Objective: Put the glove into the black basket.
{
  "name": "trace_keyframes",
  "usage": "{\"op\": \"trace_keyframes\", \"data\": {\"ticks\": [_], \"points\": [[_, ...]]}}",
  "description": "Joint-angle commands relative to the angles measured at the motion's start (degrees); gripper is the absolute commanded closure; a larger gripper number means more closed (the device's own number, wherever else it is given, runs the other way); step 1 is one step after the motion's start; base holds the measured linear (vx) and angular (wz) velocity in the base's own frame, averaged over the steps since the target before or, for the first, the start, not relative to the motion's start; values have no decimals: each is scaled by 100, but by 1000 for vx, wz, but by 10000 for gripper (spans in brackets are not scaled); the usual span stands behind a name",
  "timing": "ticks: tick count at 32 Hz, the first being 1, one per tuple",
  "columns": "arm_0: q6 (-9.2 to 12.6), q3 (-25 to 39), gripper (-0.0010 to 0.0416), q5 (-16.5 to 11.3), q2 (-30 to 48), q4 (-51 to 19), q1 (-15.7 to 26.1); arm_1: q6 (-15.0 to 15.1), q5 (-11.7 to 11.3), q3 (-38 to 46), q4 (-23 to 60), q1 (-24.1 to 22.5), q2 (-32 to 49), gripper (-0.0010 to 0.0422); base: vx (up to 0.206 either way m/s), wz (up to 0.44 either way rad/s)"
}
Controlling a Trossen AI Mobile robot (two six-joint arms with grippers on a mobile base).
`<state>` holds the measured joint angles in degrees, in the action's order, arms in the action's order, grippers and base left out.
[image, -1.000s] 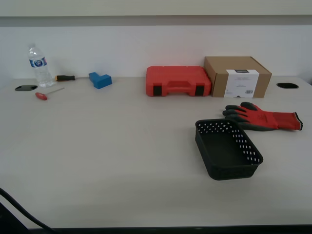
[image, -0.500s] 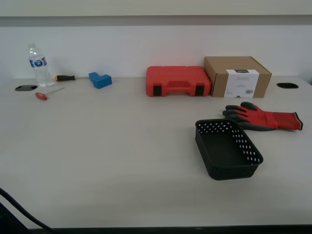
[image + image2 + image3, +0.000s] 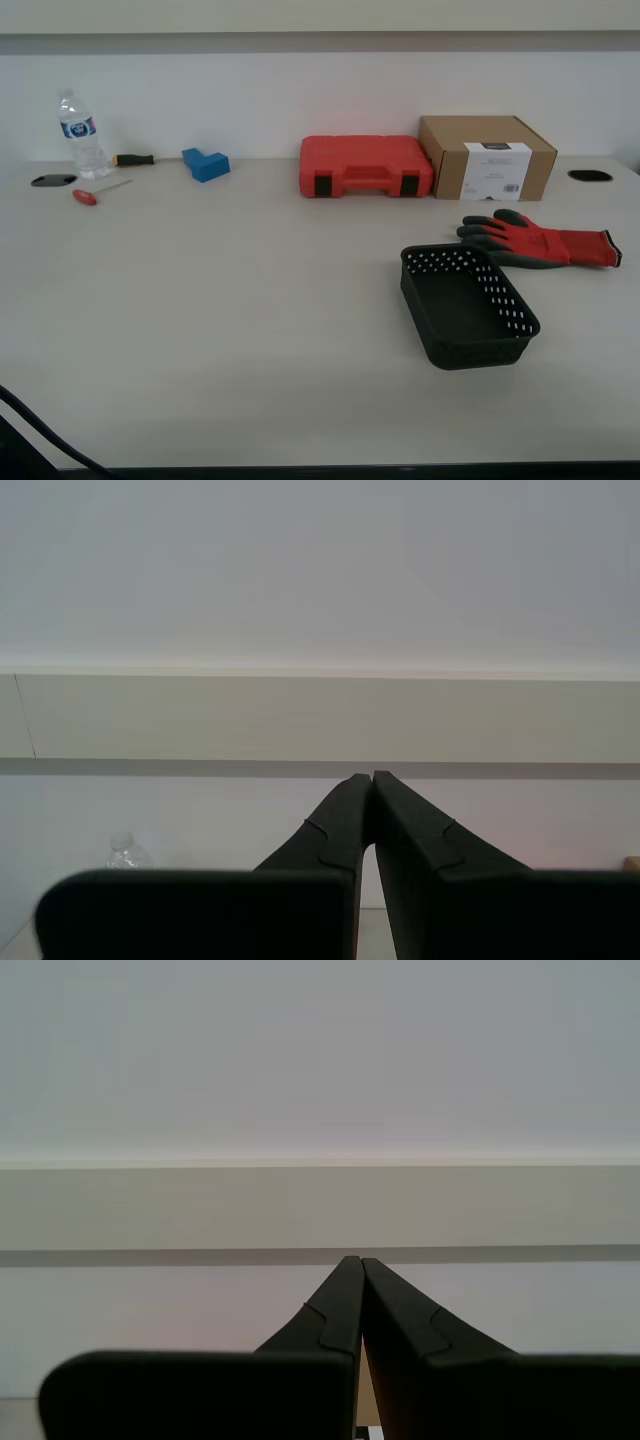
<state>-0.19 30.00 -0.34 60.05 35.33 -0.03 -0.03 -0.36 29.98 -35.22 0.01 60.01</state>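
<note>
Glove, red knit with dark grey coated fingertips (image 3: 538, 241): one, flat on the desk (image 3: 220, 300), touching or just beside the far corner of one small black perforated plastic basket (image 3: 468, 306), towards the exterior view's right. Basket holds nothing. Also one each: red plastic tool case (image 3: 365, 166), brown cardboard box (image 3: 487, 156), blue block (image 3: 205, 163), clear water bottle (image 3: 77, 136); two screwdrivers near the bottle. My first gripper (image 3: 353, 1270) and my second gripper (image 3: 372, 785): fingers pressed together, holding nothing, both aimed level at the wall. Neither arm shows in the exterior view. Desk pale, wall white.
</note>
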Motion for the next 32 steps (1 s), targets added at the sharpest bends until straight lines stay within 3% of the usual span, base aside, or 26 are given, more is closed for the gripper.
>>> {"op": "trace_keyframes", "data": {"ticks": [1,12,19,25,29,32], "points": [[13,4,405,0,0,17,2,7,-2,2,-17,0,2,412,0,0],[24,4,405,-2,0,-15,2,7,-2,2,-17,0,2,412,0,0],[-44,608,405,68,590,-1853,0,7,-4,2,-15,-2,2,412,0,0],[-33,1794,405,39,1947,-3790,4,7,-4,2,-13,0,2,412,0,0],[-42,2197,405,37,2527,-4465,4,7,-4,2,-2,-2,2,412,0,0],[-37,2210,405,37,2763,-4487,4,7,-4,2,-2,0,2,412,0,0]]}}
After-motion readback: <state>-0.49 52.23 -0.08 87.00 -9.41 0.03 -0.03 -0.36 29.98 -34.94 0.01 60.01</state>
